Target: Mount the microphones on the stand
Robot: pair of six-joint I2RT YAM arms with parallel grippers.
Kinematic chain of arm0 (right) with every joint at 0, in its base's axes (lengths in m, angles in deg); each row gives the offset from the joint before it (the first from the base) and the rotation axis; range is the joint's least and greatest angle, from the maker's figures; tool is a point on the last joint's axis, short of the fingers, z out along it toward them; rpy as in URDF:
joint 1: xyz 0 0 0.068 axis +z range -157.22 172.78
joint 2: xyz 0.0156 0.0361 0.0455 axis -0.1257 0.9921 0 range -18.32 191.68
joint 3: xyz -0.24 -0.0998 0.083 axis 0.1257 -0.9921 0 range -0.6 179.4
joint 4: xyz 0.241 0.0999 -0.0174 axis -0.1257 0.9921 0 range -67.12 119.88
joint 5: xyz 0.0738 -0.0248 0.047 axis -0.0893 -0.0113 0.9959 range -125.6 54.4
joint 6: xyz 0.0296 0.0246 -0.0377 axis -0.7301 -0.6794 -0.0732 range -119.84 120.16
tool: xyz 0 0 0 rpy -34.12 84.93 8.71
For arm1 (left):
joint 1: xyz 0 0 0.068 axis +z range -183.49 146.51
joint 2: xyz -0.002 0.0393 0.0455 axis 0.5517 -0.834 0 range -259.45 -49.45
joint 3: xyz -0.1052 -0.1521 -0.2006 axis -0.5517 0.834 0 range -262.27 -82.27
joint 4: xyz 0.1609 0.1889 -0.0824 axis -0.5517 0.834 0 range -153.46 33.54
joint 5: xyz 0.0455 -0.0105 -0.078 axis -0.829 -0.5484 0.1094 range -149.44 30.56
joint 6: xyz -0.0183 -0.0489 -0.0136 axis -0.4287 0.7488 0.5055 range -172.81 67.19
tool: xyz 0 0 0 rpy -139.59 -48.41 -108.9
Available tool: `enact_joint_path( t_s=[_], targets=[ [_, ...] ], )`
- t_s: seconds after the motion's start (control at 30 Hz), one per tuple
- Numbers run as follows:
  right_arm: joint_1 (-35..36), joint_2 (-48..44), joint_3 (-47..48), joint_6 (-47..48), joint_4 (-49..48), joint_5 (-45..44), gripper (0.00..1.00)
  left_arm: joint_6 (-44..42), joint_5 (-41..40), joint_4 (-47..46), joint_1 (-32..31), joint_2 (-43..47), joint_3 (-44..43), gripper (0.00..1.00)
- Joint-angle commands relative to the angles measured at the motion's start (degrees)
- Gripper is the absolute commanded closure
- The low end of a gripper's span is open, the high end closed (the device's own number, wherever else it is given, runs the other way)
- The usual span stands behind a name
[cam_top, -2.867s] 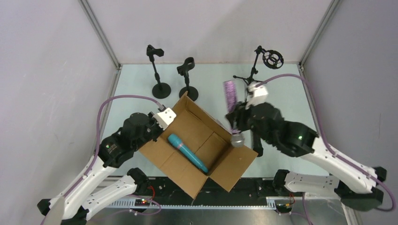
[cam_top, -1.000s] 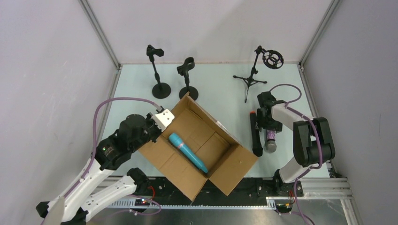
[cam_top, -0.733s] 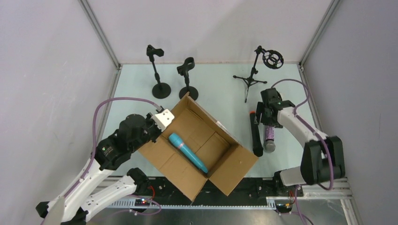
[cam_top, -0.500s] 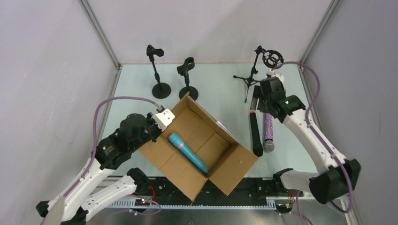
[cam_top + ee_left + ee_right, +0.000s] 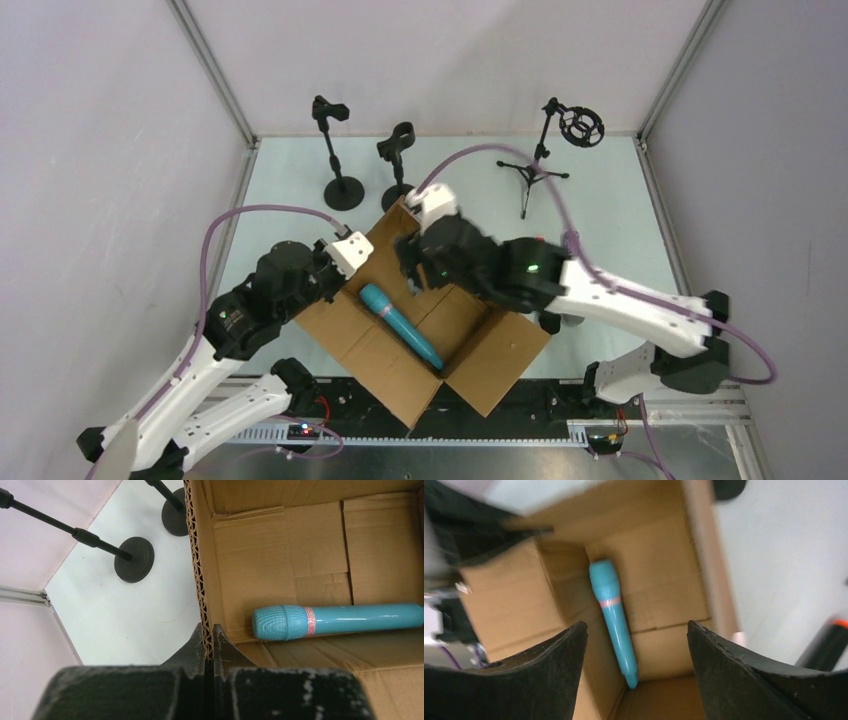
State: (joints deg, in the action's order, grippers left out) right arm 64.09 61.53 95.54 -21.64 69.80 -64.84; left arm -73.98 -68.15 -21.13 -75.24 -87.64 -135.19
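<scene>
The right gripper (image 5: 636,630) has swung leftward and now hangs over the open brown cardboard box (image 5: 250,555), jaws apart, with the slim light blue microphone (image 5: 615,614) lying below between them. The left gripper (image 5: 209,632) pinches the box's corrugated wall.

Left arm (image 5: 230,320) jaws clamped together; right arm (image 5: 600,300) stretched leftward, jaws spread apart.

teal microphone (image 5: 400,326) with pink band, brown cardboard box (image 5: 495,365), black stands (image 5: 343,191), mint table (image 5: 620,220), purple cables (image 5: 240,215)
</scene>
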Motion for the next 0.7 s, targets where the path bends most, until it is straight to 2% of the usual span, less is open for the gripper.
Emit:
enact_joint_path(
  t_s=[0.0, 0.07, 0.2, 0.47, 0.67],
  targets=[
    [0.9, 3.7, -9.7, -3.6, -9.4, 10.2, 0.23, -2.8, 1.7, -0.5, -0.5, 1.1, -1.5, 1.00],
    [1.0, 5.6, -15.2, -4.6, -12.8, 12.6, 0.23, -2.9, 1.6, -0.4, -0.5, 1.5, -1.3, 1.00],
    [1.5, 10.2, -18.4, -4.6, -16.6, 15.0, 0.23, -2.7, 1.4, -0.5, -0.5, 1.6, -1.3, 1.00],
    [1.6, 16.6, -20.1, -4.3, -22.9, 18.7, 0.23, -2.4, 1.6, -0.5, -0.4, 1.5, -1.5, 1.00],
    [1.4, 22.4, -20.4, -4.5, -25.1, 18.3, 0.23, -2.1, 1.9, -0.5, -0.4, 1.5, -1.8, 1.00]
  ],
)
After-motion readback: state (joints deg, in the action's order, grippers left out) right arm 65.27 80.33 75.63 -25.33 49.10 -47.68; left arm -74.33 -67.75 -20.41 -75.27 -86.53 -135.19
